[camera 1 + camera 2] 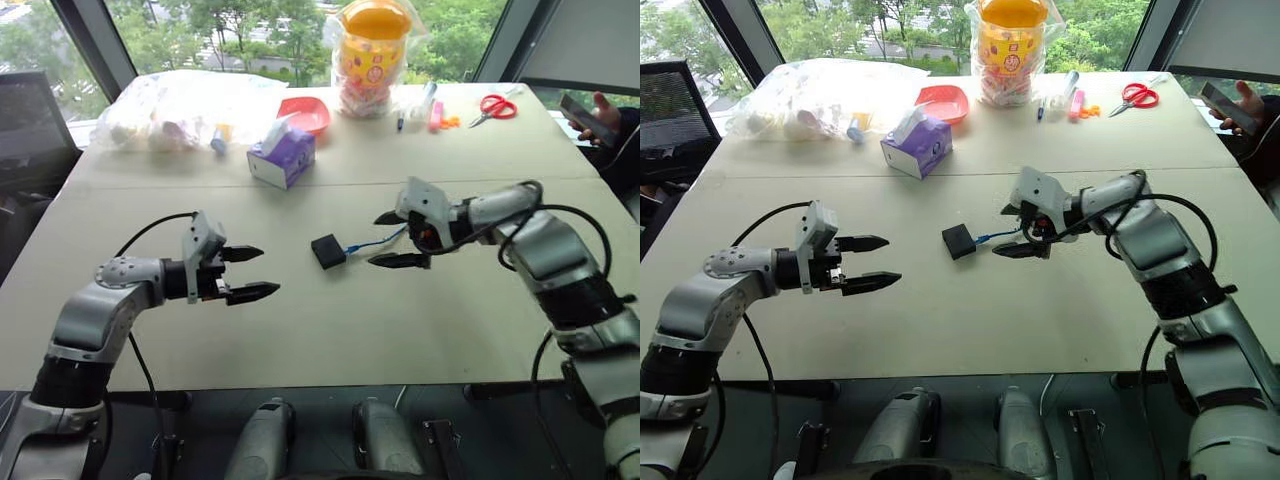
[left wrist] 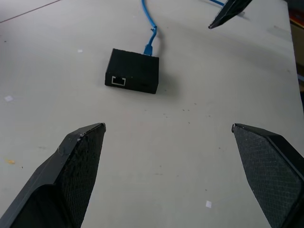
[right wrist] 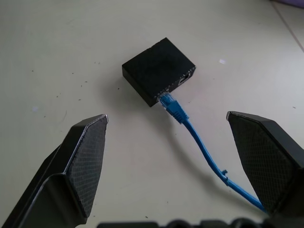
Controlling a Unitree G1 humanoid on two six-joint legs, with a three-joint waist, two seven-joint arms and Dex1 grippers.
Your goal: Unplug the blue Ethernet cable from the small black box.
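- Small black box (image 1: 328, 250): lies flat near the middle of the table (image 1: 300, 330), between the two grippers, touched by neither
- Blue Ethernet cable (image 3: 199, 142): plug seated in the side of the box facing the right gripper; the cord runs along the table and passes between that gripper's fingers
- Right gripper (image 1: 393, 239): fingers spread wide, just beside the box, straddling the cable without clamping it
- Left gripper (image 1: 252, 272): fingers spread apart, holding nothing, aimed at the box from its other side
- Purple tissue box (image 1: 283, 156) and red scissors (image 1: 492, 108): farther back on the table
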